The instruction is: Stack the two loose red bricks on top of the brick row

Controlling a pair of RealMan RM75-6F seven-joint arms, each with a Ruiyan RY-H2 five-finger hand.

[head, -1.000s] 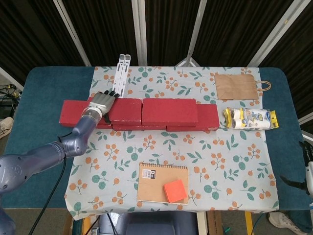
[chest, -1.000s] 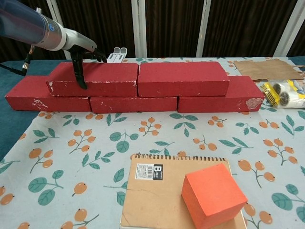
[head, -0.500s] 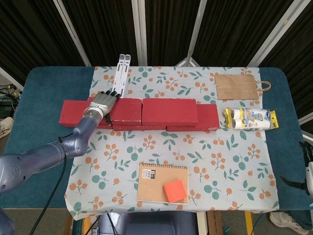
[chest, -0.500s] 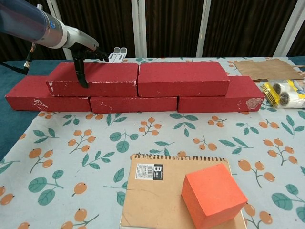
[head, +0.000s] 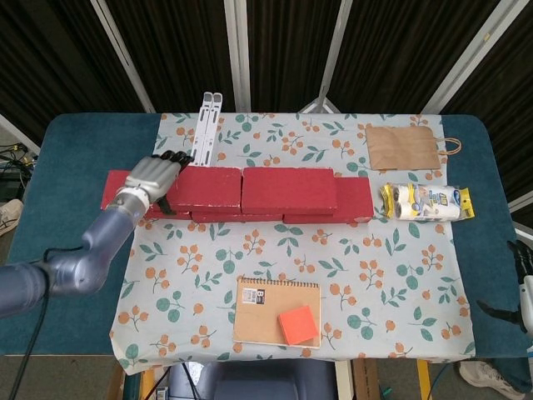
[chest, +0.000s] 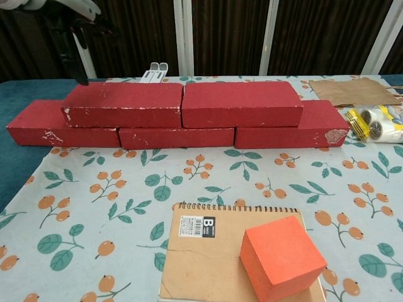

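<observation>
Two red bricks lie end to end on top of the brick row point(head: 354, 200) point(chest: 315, 126): the left one point(head: 212, 187) point(chest: 123, 104) and the right one point(head: 289, 190) point(chest: 242, 102). My left hand point(head: 150, 179) point(chest: 75, 25) hovers above the left end of the upper left brick, clear of it, fingers apart and pointing mostly forward, holding nothing. Only the dark, spread fingers and part of the white palm of my right hand point(head: 518, 287) show, at the right edge of the head view over the table's right edge, with nothing in them.
A brown notebook point(head: 262, 304) point(chest: 201, 251) with an orange cube point(head: 298, 323) point(chest: 280, 258) on it lies near the front edge. A paper bag point(head: 404, 147), a yellow-wrapped pack of rolls point(head: 425, 202) and a white folding stand point(head: 206, 125) lie around the bricks.
My left hand has let go of the upper left brick, risen off it and drawn back to the left. The bricks have not moved.
</observation>
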